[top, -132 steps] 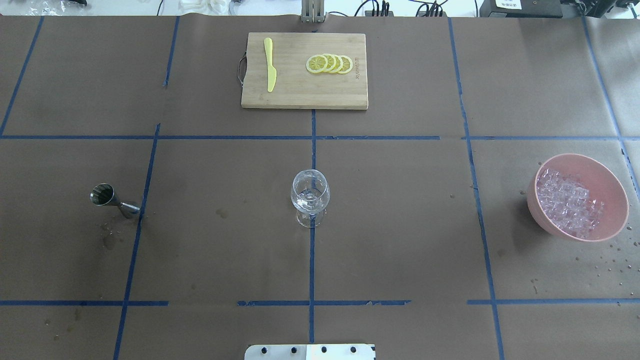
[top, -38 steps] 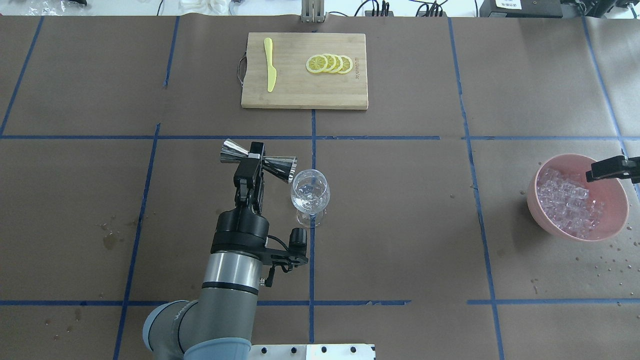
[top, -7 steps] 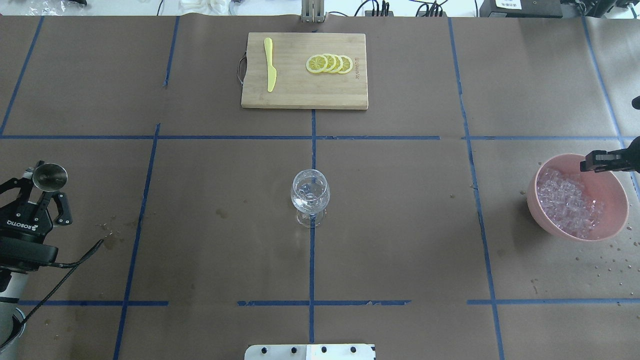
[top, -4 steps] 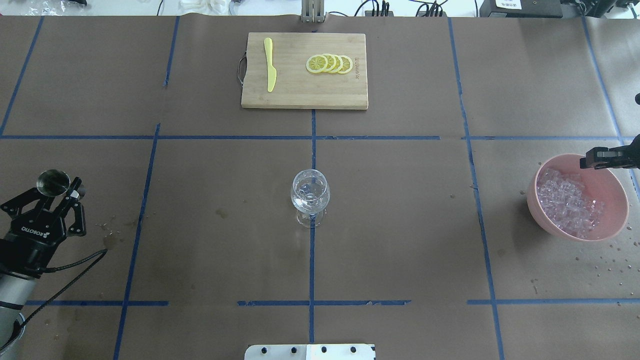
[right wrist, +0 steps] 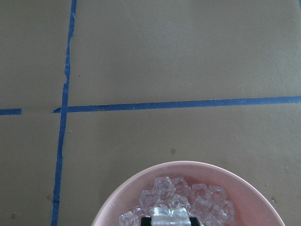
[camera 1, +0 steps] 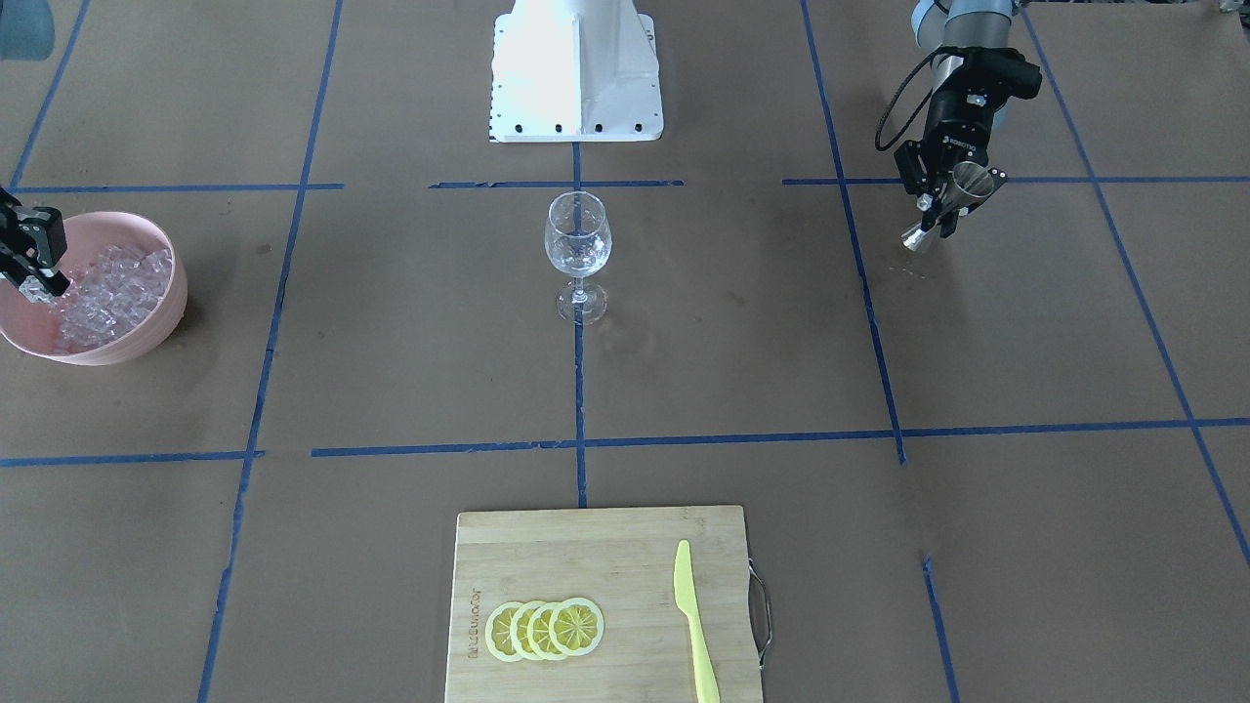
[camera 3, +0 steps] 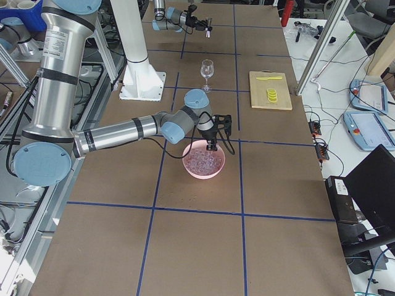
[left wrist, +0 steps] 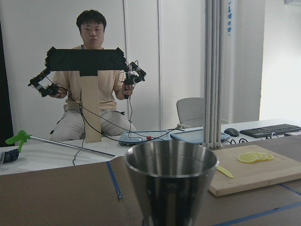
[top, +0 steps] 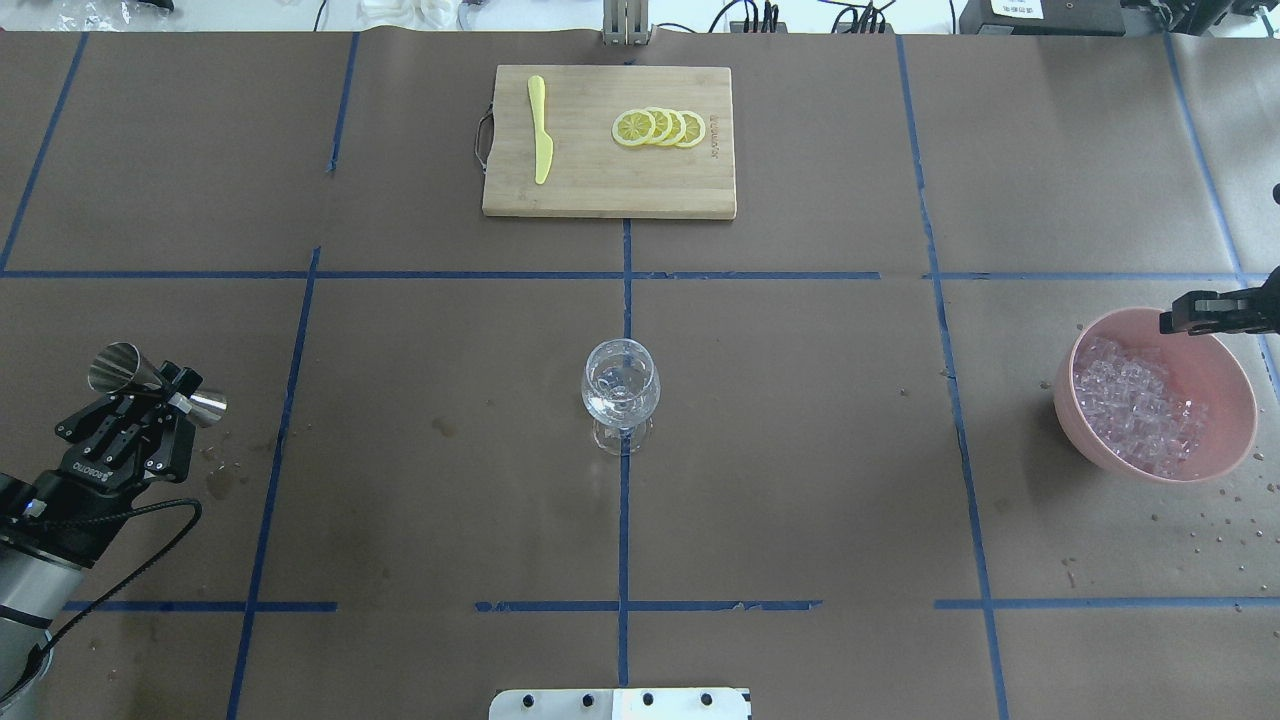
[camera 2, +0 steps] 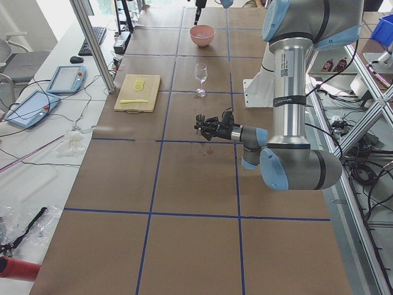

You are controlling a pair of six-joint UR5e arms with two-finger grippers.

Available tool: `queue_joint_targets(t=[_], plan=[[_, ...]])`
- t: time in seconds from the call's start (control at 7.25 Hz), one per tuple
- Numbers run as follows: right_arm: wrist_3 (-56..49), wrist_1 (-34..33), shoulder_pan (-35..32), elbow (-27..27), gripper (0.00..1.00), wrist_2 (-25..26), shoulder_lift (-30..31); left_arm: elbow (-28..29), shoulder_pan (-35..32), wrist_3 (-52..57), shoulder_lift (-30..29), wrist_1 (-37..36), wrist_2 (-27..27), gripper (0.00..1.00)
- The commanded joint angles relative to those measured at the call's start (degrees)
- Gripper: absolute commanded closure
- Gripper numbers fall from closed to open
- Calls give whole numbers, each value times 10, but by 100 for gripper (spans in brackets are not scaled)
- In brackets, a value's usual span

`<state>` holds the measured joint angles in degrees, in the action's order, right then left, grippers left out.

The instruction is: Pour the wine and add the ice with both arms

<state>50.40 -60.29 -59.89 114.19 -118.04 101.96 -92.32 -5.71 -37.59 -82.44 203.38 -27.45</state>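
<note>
left pincer (top: 168,380) gripping steel jigger (top: 112,366), right pincer (camera 1: 37,285) pinching an ice cube (right wrist: 170,214) over pink bowl (top: 1228,352) of ice (top: 1135,405)

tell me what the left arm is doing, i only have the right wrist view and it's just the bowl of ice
observer: The left gripper is shut on a steel jigger, which it holds tilted, low over the left side of the table.
operator: where's the glass
observer: The wine glass stands upright at the table's middle, on a blue tape line, with nothing touching it.
operator: anything past it
observer: A wooden cutting board lies at the far edge with four lemon slices and a yellow knife on it.
</note>
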Motion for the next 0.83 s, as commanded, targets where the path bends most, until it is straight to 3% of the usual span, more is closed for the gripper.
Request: queue_joint_targets(t=[0.0,0.28,0.41,0.55,0.69], plan=[[1,0,0,1,100,0,0,-8,0,-132,-1,0,-25,100],[1,0,-1,1,100,0,0,-8,0,-252,-1,-3,-41,100],[1,0,-1,1,100,0,0,-7,1,-261,0,-10,-46,100],[1,0,0,0,100,0,0,-7,1,-260,11,-63,-60,100],[1,0,0,0,100,1,-1,-10,0,-259,52,-91,-65,100]])
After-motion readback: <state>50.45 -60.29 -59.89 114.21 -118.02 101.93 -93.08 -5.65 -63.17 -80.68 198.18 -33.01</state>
